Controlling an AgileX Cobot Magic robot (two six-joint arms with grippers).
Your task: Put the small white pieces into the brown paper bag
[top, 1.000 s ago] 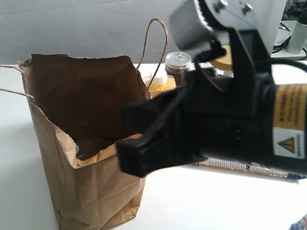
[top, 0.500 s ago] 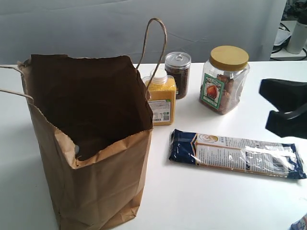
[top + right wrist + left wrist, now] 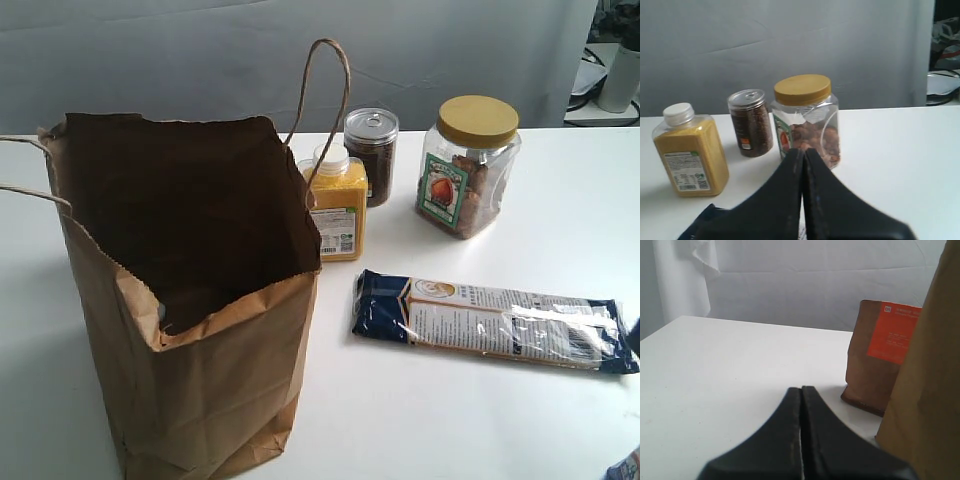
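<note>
Brown kraft paper makes up the biggest thing on the white table: the brown paper bag stands upright and open at the exterior view's 9 o'clock side, with one cord handle looping up from its right rim. Low inside the bag, against the near wall, sits a pale spot. It is too small to tell whether it is one of the small white pieces, and none can be made out for certain elsewhere.

From the bag, a yellow bottle with a white cap stands at about 2 o'clock, just beside the bag's far corner. A dark jar with a metal lid is at 1 o'clock of that bottle, close behind it. A clear jar with a yellow lid is at 3 o'clock of the dark jar, apart from it. A navy-and-white packet lies flat at 3 o'clock of the bag.

The left gripper has its black fingers pressed together with nothing between them. It sits well above the table near the bag's side, with a brown pouch bearing an orange label beyond it. The right gripper is likewise fully closed and empty, pointing toward the clear jar.
</note>
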